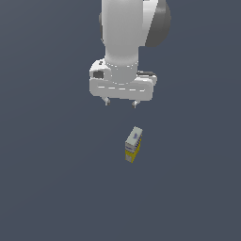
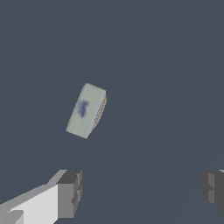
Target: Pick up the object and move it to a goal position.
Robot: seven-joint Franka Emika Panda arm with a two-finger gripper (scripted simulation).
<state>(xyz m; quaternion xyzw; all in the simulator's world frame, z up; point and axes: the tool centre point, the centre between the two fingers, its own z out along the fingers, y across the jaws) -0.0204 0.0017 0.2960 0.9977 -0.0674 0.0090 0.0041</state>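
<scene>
My two fingertips (image 2: 70, 194) sit closest to the wrist camera, dark grey pads spread wide with nothing but bare floor between them, so my gripper (image 2: 142, 190) is released and grasping nothing. Beyond those pads lies the carton (image 2: 85, 110), its white-grey top with a small blue print turned toward my wrist and a thin sliver of yellow showing along one side. It is not between my fingers; it sits off toward one finger's side and ahead of the pads, clearly apart from both. In the exterior view the carton (image 1: 133, 144) stands on the dark grey floor (image 1: 47, 188) below my gripper (image 1: 121, 102), set a little toward the exterior view's right of the spot under my fingertips, with open space between it and them. It is upright there, yellow lower body down, pale top up, turned at an angle to my finger line. Above the fingers my white hand body (image 1: 121, 85) hangs from the thick white arm (image 1: 127, 28), pointing straight down.
</scene>
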